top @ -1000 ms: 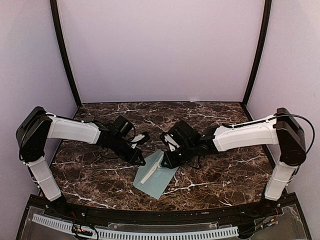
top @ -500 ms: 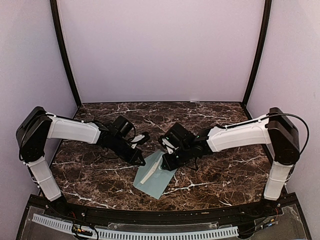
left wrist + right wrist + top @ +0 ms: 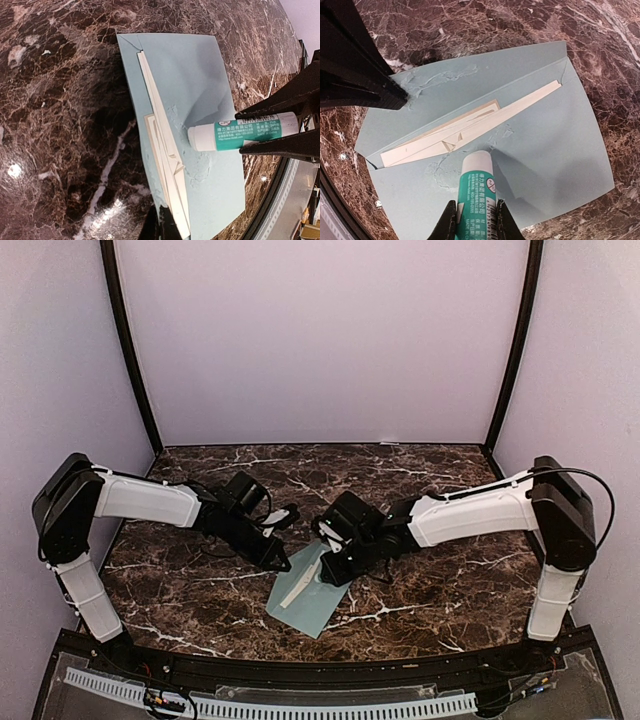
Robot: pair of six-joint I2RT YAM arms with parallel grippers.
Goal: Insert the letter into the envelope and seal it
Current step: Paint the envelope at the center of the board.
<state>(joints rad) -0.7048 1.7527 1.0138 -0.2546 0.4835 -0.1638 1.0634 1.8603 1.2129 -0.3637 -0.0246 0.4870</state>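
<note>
The envelope (image 3: 312, 608) lay flat on the veined brown marble worktop (image 3: 180, 590), its flap open and its matt teal paper streaked with glossy smears. Most of the letter (image 3: 470, 129) was hidden in the pocket, with only a narrow folded cream edge showing. The right hand (image 3: 472, 220) gripped a glue stick (image 3: 477, 187), a white tube with an unreadable teal label. Its base was in view and its tip sat beside the letter. The left hand (image 3: 283, 562), clenched on nothing, pressed its tip onto the flap.

light: bright, even | shadow: soft, on envelope (image 3: 555, 145) | glare: table (image 3: 60, 100) (small spots) | focus: sharp
</note>
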